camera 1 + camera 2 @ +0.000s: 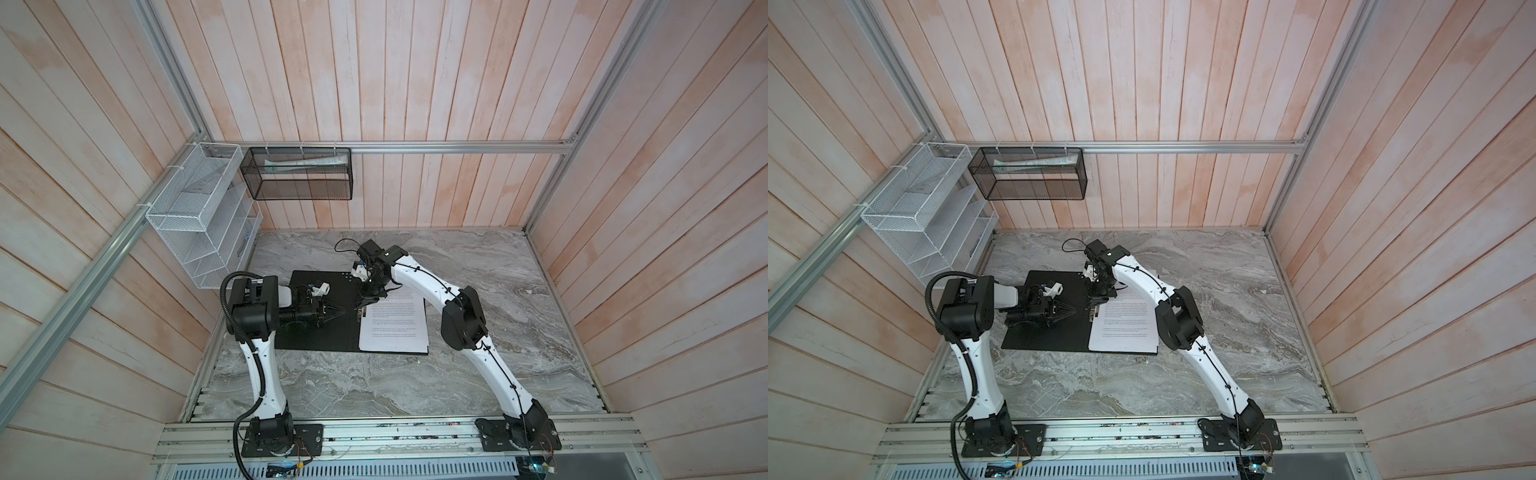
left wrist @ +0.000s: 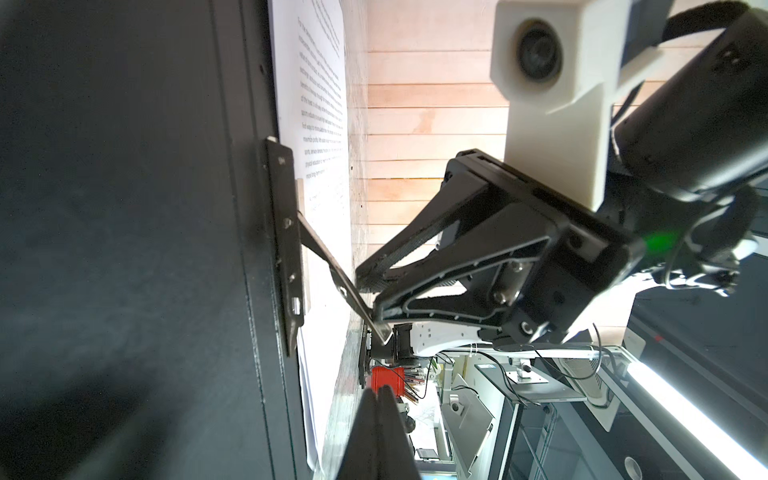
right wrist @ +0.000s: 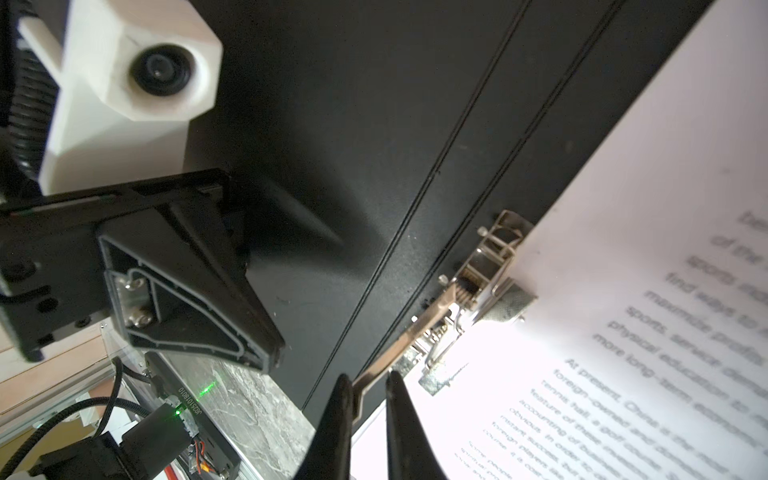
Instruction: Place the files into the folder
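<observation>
Right claw [image 3: 368,376] at clip lever [image 3: 415,328] | files [image 3: 623,291] just beside, on folder [image 3: 374,124]

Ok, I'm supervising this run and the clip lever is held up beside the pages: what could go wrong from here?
The right gripper reaches the clip lever only near its tip; it could slip and snap shut early. The pages look slightly fanned at one end, so they might get clamped crooked.

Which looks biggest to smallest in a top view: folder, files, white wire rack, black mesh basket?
1. folder and white wire rack: too alike to rank; the rack hangs nearer the camera
2. black mesh basket
3. files
</observation>
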Available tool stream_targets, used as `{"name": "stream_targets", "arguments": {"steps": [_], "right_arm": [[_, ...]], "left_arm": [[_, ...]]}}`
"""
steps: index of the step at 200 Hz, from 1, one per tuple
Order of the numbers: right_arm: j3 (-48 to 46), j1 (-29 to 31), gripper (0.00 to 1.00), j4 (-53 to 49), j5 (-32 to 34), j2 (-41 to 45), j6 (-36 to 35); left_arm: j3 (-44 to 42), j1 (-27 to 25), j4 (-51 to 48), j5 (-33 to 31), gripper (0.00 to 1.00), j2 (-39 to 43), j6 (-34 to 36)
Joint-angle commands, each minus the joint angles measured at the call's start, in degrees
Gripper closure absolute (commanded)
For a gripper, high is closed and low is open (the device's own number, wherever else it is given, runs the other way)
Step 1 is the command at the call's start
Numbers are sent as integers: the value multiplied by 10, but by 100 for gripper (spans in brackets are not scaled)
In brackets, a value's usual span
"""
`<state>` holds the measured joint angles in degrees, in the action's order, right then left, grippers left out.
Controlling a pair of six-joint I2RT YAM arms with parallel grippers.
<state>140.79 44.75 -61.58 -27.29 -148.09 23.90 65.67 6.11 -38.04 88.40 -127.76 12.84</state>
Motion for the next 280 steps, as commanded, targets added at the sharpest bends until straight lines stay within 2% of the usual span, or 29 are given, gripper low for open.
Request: {"name": "stream_targets", "arguments": {"steps": [1,208,280], "right_arm": [[3,13,84,-53,6,-5,-17],[-16,29,85,-109,50,-27,-51],[26,23,84,-99,22,-15,-47]], "left_arm": [[-19,-1,13,-89,100,-37,-8],[-20,-2,16,-91,100,-35,-11],[-22,-3,23,-95,100,-33,-17]]}}
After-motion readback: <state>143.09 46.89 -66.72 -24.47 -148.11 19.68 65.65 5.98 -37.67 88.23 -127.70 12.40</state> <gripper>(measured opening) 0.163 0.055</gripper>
